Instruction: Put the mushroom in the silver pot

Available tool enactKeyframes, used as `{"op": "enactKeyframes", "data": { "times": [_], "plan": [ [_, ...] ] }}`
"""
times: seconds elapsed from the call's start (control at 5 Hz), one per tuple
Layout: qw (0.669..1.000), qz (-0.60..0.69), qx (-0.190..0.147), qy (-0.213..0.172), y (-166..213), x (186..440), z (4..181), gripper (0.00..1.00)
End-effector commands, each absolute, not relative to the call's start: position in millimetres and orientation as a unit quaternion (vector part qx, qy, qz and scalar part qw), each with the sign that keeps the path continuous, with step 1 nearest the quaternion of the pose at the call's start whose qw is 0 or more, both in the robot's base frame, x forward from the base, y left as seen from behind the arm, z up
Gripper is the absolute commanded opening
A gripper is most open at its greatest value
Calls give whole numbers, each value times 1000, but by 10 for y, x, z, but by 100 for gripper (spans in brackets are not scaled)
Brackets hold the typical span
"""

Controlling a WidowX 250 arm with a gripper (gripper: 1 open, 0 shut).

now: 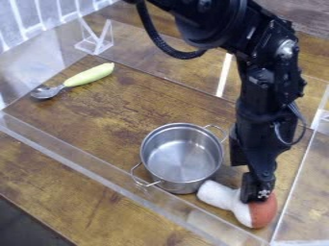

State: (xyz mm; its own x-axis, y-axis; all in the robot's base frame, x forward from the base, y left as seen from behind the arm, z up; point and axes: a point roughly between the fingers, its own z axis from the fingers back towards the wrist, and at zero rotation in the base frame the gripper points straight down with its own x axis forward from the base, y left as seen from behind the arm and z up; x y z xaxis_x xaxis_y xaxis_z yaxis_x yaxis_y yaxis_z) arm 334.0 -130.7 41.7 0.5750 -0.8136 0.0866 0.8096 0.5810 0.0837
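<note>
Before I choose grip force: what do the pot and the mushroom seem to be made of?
Silver pot: polished steel by its look; the inside is shiny and mirrors light. Mushroom: probably stuffed plush fabric, with a fuzzy cream stem and a red-brown cap without glare; how soft it is cannot be told.
</note>
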Motion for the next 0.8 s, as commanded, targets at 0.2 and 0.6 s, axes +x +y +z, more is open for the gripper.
{"op": "enactKeyframes", "data": {
  "times": [0.2,0.6],
  "plan": [
    [891,-444,37,-86,-1226,3375,272,100],
    [873,-476,40,-100,-1426,3265,152,100]
  ]
}}
